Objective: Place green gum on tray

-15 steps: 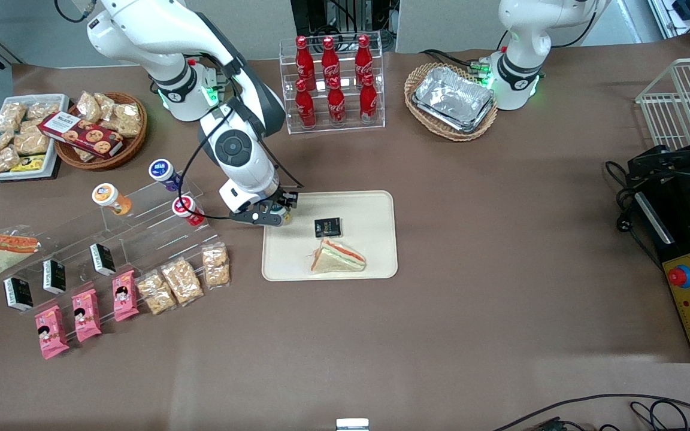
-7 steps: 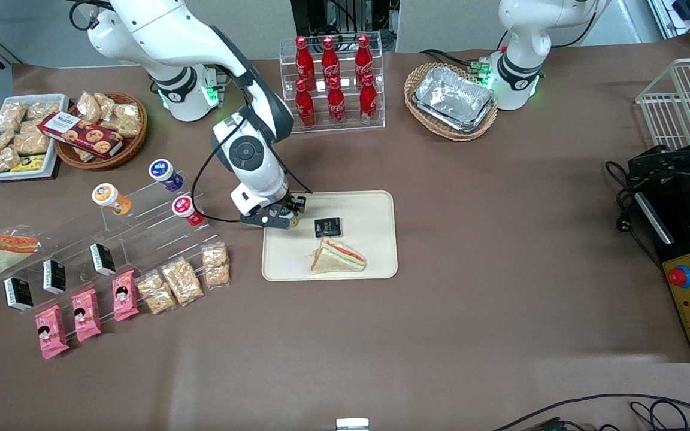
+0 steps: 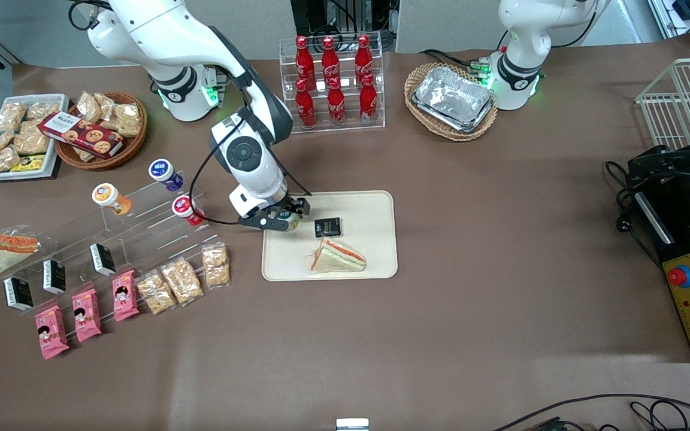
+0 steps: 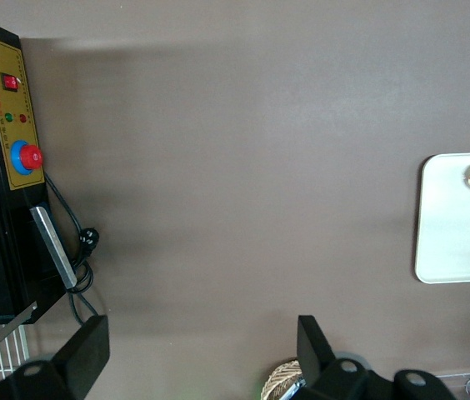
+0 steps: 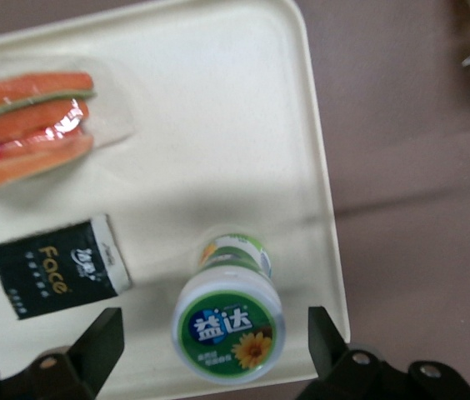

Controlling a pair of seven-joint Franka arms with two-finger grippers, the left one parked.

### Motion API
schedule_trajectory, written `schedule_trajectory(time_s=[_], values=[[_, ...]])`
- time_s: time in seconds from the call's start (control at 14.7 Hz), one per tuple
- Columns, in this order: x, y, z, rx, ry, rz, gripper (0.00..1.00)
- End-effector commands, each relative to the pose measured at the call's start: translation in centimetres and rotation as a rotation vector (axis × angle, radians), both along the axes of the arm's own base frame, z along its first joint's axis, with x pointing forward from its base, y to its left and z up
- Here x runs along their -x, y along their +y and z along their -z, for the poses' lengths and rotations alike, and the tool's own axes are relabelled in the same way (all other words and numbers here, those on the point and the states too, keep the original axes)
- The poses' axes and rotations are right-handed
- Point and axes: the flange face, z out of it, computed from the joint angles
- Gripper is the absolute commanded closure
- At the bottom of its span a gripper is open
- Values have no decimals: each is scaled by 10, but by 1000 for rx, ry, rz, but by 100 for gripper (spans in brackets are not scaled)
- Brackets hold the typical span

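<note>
Green gum stands upright on the tray, close to the rim at one corner, its round green lid with white text and a sunflower facing up and its green and yellow label showing below the lid. The claw hangs directly above the bottle with its two fingers spread wide, one on each side of the lid and clear of it, so nothing is pinched. From the front, the claw sits over the tray's edge nearest the working arm, and the bottle is mostly hidden under it.

Just beside the gum on the tray lies a small black packet with pale lettering, apart from the bottle. A wrapped triangular sandwich lies on the tray nearer to the front camera than the packet.

Toward the working arm's end of the tabletop, a clear stepped stand carries an orange-lidded bottle, a blue-lidded bottle and a red-lidded bottle. A clear rack of red cola bottles stands farther from the front camera than the tray.
</note>
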Motion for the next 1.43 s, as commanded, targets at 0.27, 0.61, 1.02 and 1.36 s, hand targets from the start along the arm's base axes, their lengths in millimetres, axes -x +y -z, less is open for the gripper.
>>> schedule_trajectory(time_s=[0.27, 0.61, 1.02, 1.36], values=[[-72, -113, -116, -29, 18, -22, 1], [-107, -178, -209, -31, 81, 26, 1], [-135, -275, -279, -57, 8, 13, 0], [-136, -315, -302, 18, 14, -25, 0]])
